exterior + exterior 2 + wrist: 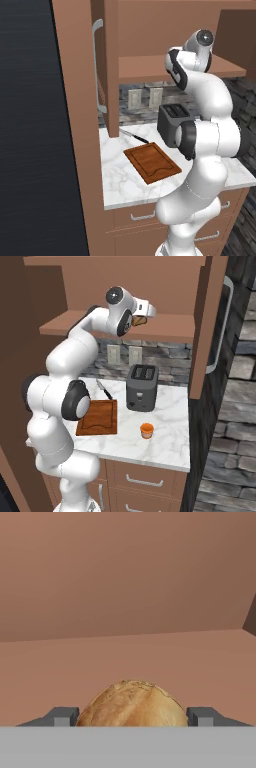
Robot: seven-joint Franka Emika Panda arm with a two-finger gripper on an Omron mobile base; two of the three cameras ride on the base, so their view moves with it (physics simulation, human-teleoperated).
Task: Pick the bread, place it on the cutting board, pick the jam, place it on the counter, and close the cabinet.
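Two dark fingertips (62,716) flank the bread (132,704) in the hand view, one on each side of the loaf and right against its edges, so the gripper (132,718) is open about a loaf's width and closed on it. From the right base view the bread (139,320) sits at the tip of the gripper (145,315), up at the open cabinet (150,278), just over its bottom shelf. On the counter (170,441) below, the cutting board (99,417) lies at about 9 o'clock of the toaster (142,387), with a knife (104,390) at the board's 12 o'clock. The jam (146,430) stands at the toaster's 6 o'clock, near the counter's front edge.
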